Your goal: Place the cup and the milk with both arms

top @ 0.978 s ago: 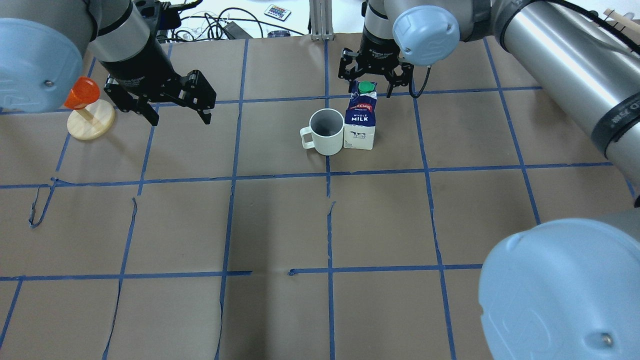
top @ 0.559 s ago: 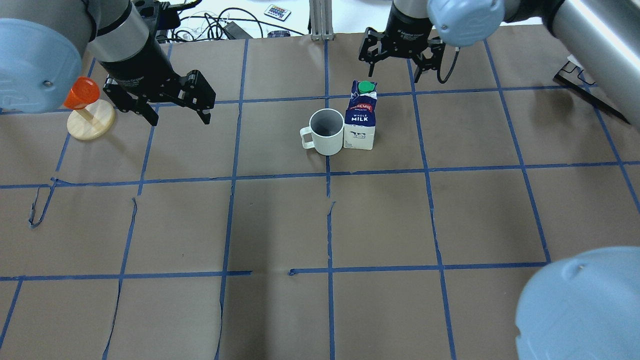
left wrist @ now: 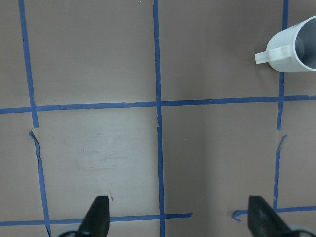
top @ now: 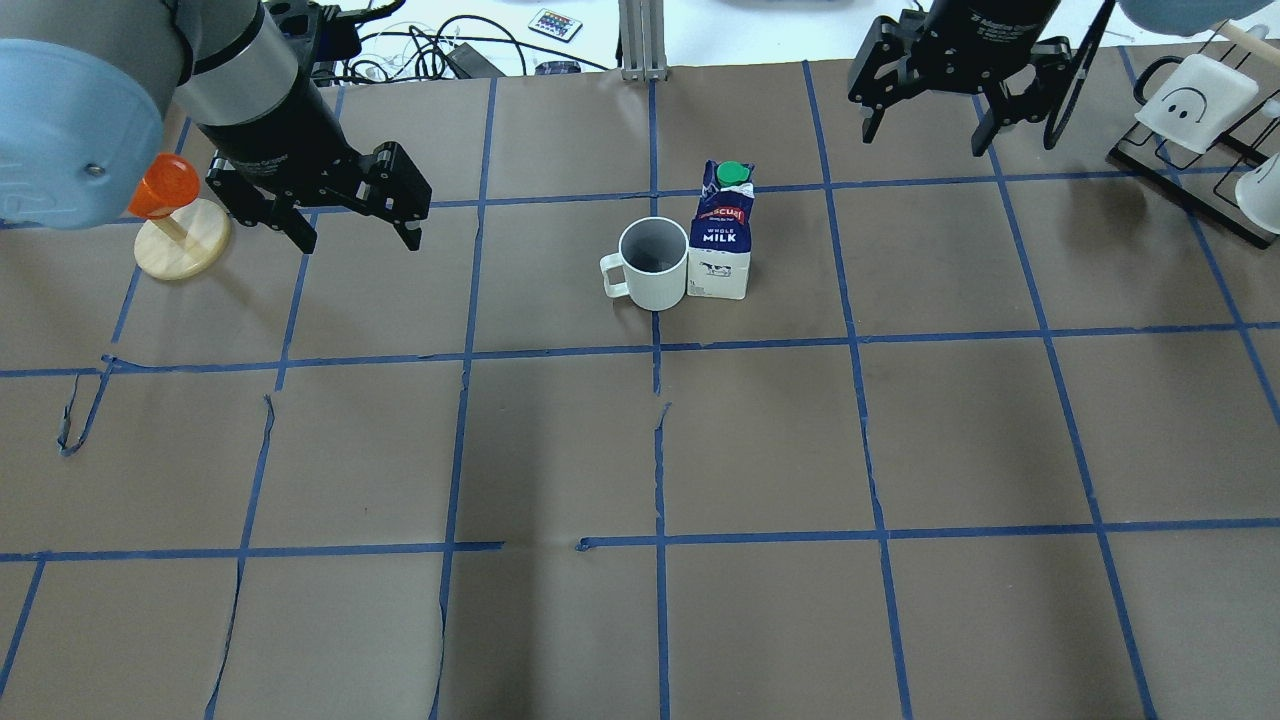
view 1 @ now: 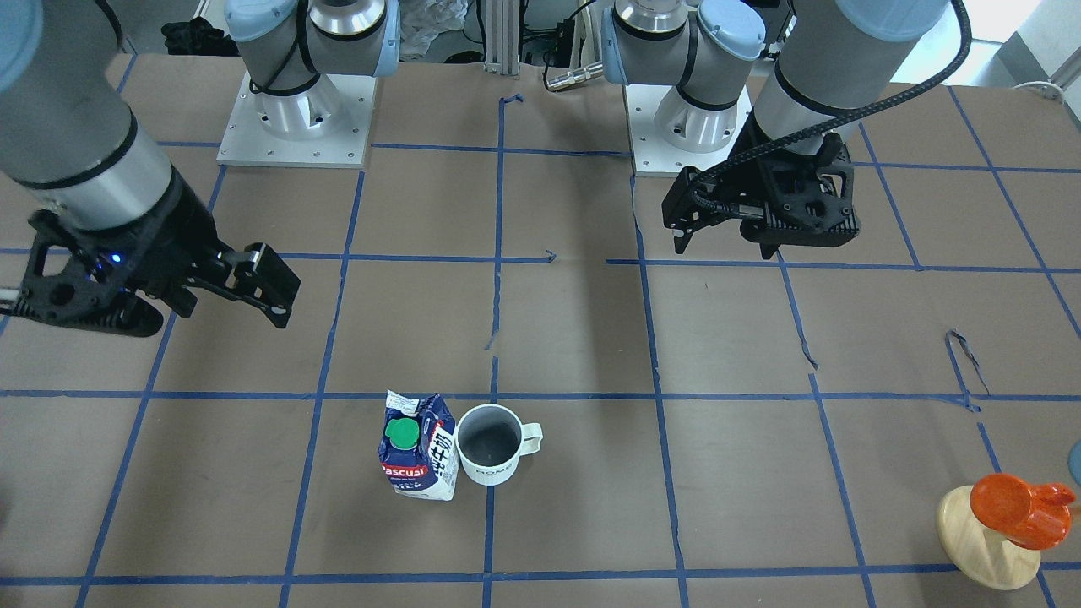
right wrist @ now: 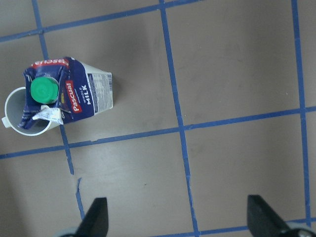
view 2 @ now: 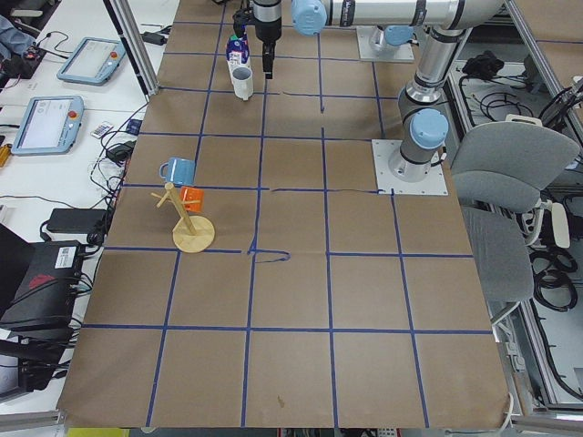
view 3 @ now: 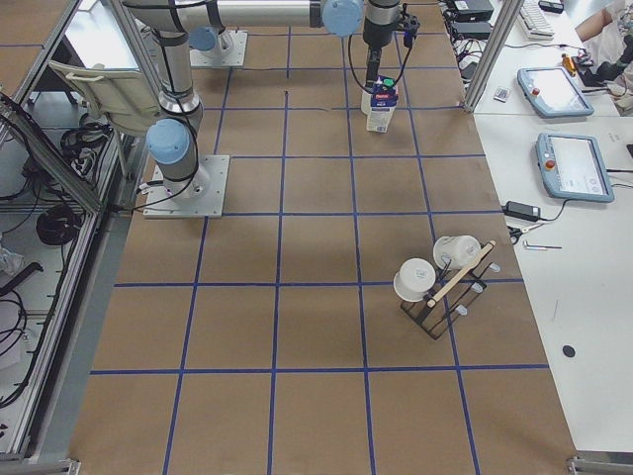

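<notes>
Covering the desk [top: 760, 440], brown paper [top: 550, 450] bears a blue tape grid [top: 661, 480]; near its far edge the mug [top: 653, 265] touches the milk carton [top: 722, 245]; left gripper [top: 362, 240] and right gripper [top: 922, 140] hang, jaws released.

Desk [top: 560, 450]: we see brown paper, blue tape grid.
Cup [top: 652, 263]: upright, just beside milk [top: 722, 250], near operators' edge.
Wooden stand [top: 182, 245]: same edge, leftward.

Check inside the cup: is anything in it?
Only bare grey interior shows in the cup; nothing visible inside. From the right wrist view, the milk covers part of its opening.
</notes>
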